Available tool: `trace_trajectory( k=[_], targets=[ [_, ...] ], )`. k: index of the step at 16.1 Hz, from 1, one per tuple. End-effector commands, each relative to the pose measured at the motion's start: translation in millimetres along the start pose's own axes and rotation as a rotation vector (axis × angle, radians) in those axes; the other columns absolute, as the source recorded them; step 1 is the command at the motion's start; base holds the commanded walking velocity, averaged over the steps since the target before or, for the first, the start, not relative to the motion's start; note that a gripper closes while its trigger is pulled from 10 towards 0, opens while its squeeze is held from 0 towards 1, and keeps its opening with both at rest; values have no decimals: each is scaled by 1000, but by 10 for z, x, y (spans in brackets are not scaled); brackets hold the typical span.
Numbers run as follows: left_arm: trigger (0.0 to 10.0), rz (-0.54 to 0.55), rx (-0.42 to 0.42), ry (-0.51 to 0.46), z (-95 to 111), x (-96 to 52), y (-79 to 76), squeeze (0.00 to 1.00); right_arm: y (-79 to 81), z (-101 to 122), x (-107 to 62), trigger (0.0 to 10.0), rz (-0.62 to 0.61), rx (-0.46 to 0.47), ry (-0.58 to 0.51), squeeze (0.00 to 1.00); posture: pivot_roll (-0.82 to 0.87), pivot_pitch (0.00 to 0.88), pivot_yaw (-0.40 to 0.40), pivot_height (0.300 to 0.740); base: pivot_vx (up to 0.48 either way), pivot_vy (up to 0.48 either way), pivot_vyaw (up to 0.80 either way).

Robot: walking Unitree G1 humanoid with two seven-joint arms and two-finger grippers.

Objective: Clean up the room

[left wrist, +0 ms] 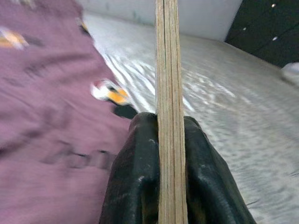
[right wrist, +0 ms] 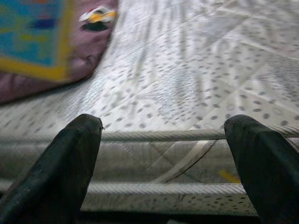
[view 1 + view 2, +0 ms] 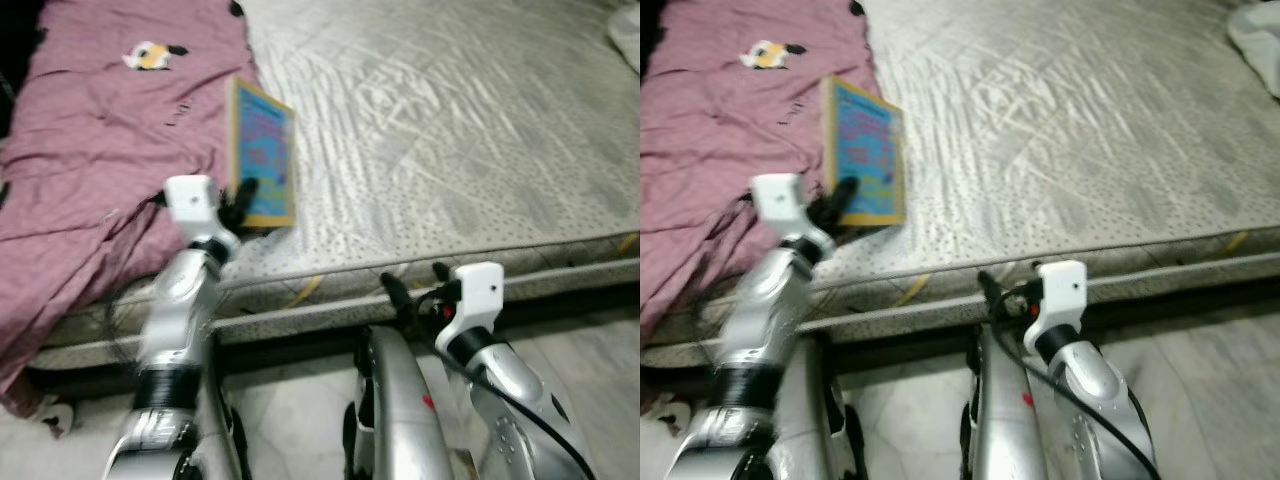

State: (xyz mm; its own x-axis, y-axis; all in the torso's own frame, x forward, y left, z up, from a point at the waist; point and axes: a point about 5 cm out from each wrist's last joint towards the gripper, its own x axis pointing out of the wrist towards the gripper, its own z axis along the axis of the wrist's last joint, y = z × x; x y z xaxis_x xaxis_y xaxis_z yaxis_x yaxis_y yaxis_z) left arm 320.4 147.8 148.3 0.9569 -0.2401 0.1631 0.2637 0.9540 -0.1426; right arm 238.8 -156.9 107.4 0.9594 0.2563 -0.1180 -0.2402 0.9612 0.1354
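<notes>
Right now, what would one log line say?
left tool: shut on book above mattress | right tool: open, idle | blanket: on bed

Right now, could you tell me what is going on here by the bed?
The left gripper is shut on a book, holding it over the mattress beside a purple blanket. The right gripper is open and idle, low by the mattress edge.
</notes>
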Motion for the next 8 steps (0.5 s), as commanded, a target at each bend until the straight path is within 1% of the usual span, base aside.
trace_trajectory(
  k=[1, 3, 4, 5, 6, 7, 8],
  targets=[
    [0, -16, 72, -68, 154, -25, -34, 0, -64, -20, -10, 10000, -45, 7, -2, 0, -65, 94, -4, 518, 0, 0, 0],
    [0, -2, 186, -118, 296, -126, 7, 0, -55, -29, 27, 10000, -51, 27, -21, 0, -47, 90, -4, 518, 0, 0, 0],
    [0, -2, 212, -132, 335, -146, 10, 0, -56, -12, 38, 10000, -58, 34, -35, 0, -41, 89, -5, 518, 0, 0, 0],
    [0, 10, 265, -148, 389, -188, 14, 0, -65, 14, 56, 10000, -74, 52, -60, 0, -29, 92, -8, 518, 0, 0, 0],
    [0, 20, 326, -144, 374, -261, 7, 0, -72, 31, 74, 10000, -83, 55, -77, 0, -25, 99, -9, 518, 0, 0, 0],
    [3961, 42, 332, -101, 302, -338, -3, 0, -76, 44, 83, 10000, -87, 56, -91, 0, -24, 102, -8, 527, 0, 0, 0],
    [9059, 66, 330, -75, 245, -385, -4, 0, -81, 49, 87, 10000, -92, 58, -93, 0, -22, 101, -6, 537, 0, 0, 0]
  ],
)
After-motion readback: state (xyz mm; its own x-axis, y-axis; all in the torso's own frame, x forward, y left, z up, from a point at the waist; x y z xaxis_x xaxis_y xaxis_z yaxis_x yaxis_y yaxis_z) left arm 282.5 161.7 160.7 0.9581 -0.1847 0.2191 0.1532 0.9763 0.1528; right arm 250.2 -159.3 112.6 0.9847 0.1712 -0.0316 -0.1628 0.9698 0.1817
